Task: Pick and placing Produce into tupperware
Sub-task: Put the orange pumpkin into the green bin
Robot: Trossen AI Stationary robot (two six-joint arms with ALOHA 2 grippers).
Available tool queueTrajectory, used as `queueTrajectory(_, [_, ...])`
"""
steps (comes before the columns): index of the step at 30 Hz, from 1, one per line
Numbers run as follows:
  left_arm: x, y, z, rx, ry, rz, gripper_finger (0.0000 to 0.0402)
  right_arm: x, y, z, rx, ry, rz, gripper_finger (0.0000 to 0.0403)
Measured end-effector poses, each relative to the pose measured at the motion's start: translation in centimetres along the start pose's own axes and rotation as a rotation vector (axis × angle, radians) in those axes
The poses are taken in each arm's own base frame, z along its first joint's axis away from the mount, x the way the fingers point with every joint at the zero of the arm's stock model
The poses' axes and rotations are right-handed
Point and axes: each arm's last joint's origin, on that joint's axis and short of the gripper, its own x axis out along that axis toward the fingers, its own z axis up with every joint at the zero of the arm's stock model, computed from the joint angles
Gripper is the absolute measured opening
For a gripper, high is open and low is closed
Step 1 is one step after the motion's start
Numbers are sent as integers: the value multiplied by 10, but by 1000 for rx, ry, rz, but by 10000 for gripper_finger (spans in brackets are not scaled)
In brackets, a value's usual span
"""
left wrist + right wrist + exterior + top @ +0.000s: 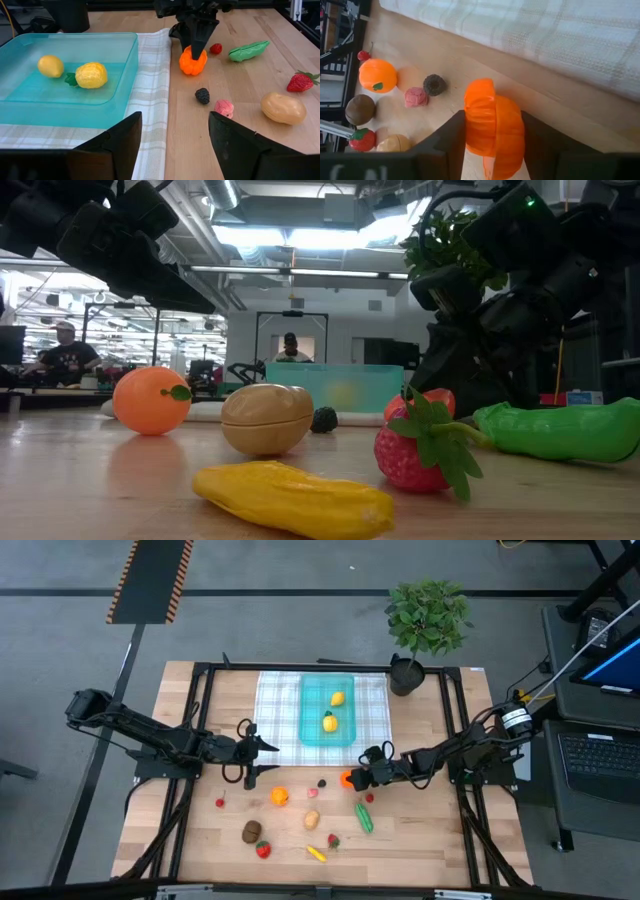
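The teal tupperware (306,710) stands on a checked cloth (275,705) at the table's far middle, with a yellow lemon and a yellow ribbed piece lying in it. An orange ribbed pumpkin-like piece (346,780) sits on the wood just off the cloth's near right corner, and my right gripper (494,132) is shut on it. My left gripper (175,125) stands open above the cloth's near left corner, holding nothing. More produce lies on the near half: an orange (280,796), a potato (312,819), a kiwi (252,831), a cucumber (364,817) and strawberries (263,849). My right gripper pinches the orange ribbed piece by two opposite sides (470,117) between its two fingers. The fingers (197,47) come slanting down from the table's right side. The piece sits upright between them, its underside on the wood.
A potted plant (425,620) stands at the far right corner. A blackberry (322,781), a pink piece (312,794), a small red piece (369,797) and a yellow piece (316,853) lie among the produce. Black frame rails run along both table sides.
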Motion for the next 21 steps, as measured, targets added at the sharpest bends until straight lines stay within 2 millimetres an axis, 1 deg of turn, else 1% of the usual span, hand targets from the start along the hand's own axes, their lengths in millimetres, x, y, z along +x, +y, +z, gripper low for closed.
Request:
queueTrajectory(5, [0, 0, 0, 0, 0, 0, 221, 0, 3, 0, -14, 0, 47, 154])
queueTrajectory(9, [0, 0, 0, 0, 0, 0, 218, 0, 10, 2, -7, -15, 114, 154])
queueTrajectory(11, [0, 0, 0, 0, 0, 0, 220, -1, 16, 3, -18, -31, 177, 154])
queueTrajectory(16, [0, 0, 0, 0, 0, 0, 223, -10, 32, 13, -84, -82, 316, 154])
queueTrajectory(21, [0, 0, 0, 0, 1, 0, 218, -21, 40, 29, -187, -155, 358, 153])
